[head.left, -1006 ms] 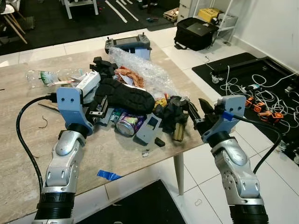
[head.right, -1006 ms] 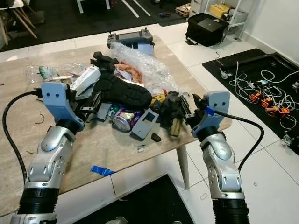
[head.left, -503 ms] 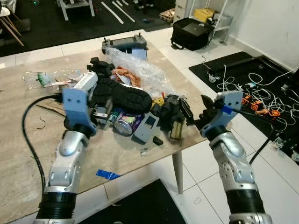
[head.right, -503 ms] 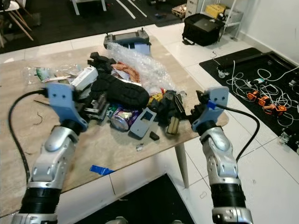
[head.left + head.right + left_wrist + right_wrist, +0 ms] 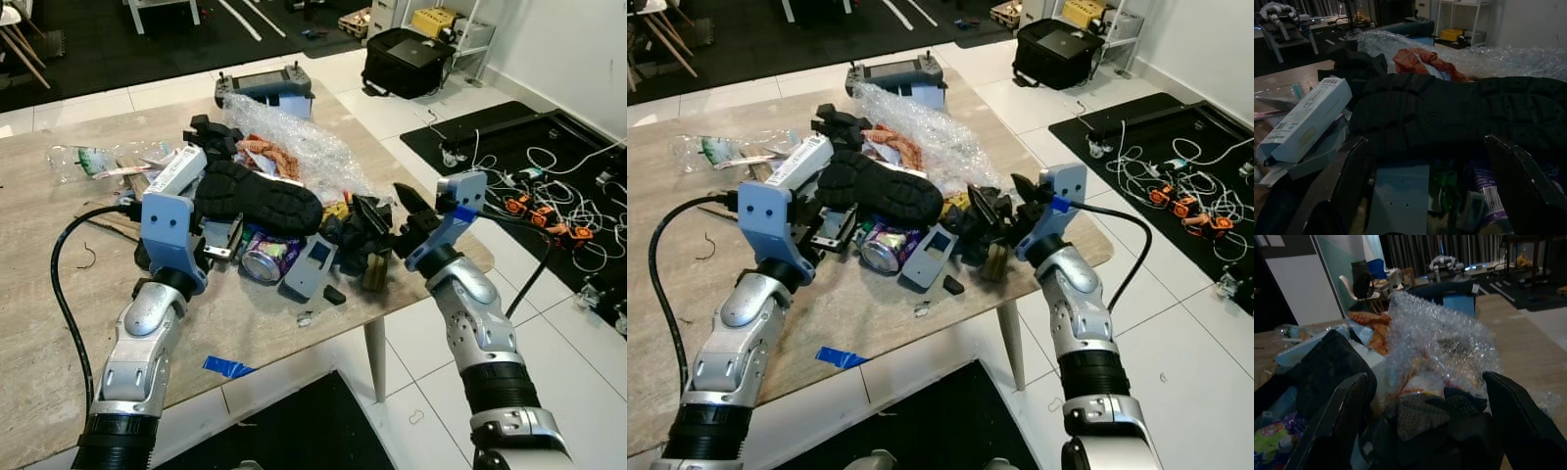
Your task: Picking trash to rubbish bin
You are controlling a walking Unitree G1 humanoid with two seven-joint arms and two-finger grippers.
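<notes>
The bench (image 5: 39,323) has a pale, wood-grain top and stands on a white tiled floor (image 5: 431,382). Black mats lie on the floor around it. One mat (image 5: 549,166) on the robot's right carries white cables (image 5: 549,186), and a black bag (image 5: 407,61) sits beyond the far corner of the bench. A strip of blue tape (image 5: 227,367) lies near the front edge of the bench.

The trash is in a heap on the right half of the bench. On top lies a black shoe (image 5: 260,196) with its sole turned up. Its long axis runs across the bench from the robot's left to its right, and its right end comes a little nearer to the robot. Under its front side lies a crushed purple can (image 5: 263,259), and just beside the can a grey plastic part (image 5: 312,266). A white box (image 5: 176,171) touches the shoe's left end and points away to the far right. Behind the shoe are a sheet of bubble wrap (image 5: 304,147) and an orange wrapper (image 5: 269,157). A clear plastic bottle (image 5: 98,160) lies on its side at the far left, apart from the heap.

The left claw (image 5: 1420,196) is open, its fingers (image 5: 1347,181) spread at the near side of the shoe. The right claw (image 5: 1425,426) is also open, near a black glove (image 5: 362,235) at the right end of the heap.
</notes>
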